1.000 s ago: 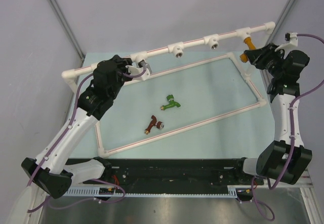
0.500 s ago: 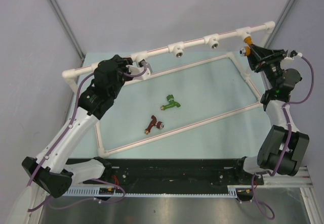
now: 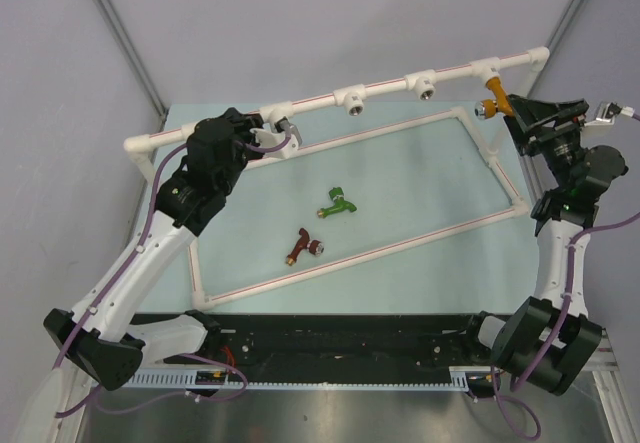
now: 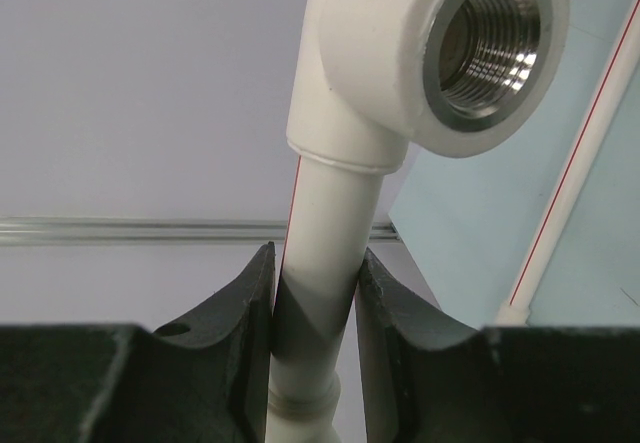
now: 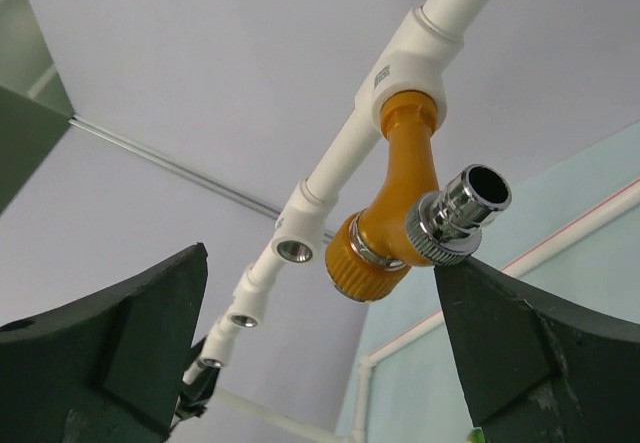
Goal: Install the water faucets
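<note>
Left pincer (image 4: 315, 298) clamped on pipe (image 4: 322, 213) | right pincer (image 5: 325, 318) wide apart, orange faucet (image 5: 400, 198) seated | green faucet (image 3: 338, 203) next: likely light, rigid, slick; grip its body

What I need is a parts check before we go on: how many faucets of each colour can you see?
orange-yellow faucet, on the pipe frame: 1
green faucet, lying on the table: 1
dark red-brown faucet, lying on the table: 1
Total: 3
</note>
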Robot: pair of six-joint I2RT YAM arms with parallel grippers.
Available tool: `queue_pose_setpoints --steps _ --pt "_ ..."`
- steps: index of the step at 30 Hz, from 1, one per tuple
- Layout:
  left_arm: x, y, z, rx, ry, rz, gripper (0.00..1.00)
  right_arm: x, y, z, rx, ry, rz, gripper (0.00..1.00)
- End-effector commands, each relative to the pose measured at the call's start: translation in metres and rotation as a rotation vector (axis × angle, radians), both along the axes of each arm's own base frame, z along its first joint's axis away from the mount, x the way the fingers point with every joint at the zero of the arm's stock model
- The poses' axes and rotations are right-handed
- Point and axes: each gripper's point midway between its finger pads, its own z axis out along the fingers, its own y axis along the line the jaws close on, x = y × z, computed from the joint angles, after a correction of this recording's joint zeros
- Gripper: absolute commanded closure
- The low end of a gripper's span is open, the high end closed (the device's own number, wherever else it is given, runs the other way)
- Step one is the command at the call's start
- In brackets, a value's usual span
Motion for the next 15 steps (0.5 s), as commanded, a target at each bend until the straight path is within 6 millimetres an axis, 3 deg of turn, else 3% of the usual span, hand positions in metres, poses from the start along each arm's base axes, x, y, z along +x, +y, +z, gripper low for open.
queue_pose_setpoints --steps 1,6,10,15 --pt "0.003 -0.001 -0.030 -0.033 0.104 0.029 1.00 -0.012 -0.005 0.012 -0.171 -0.054 -0.078 0.00" --pt "0.002 -0.001 -0.030 -0.036 0.102 0.023 1.00 -0.012 -0.018 0.001 -0.230 -0.017 -0.149 0.00" --pt "0.003 -0.002 -0.030 -0.035 0.102 0.022 1.00 -0.021 -0.027 0.005 -0.365 -0.016 -0.248 0.00" --pt "0.004 -0.002 -0.032 -0.032 0.108 0.026 1.00 -0.034 -0.034 0.015 -0.686 -0.042 -0.407 0.00"
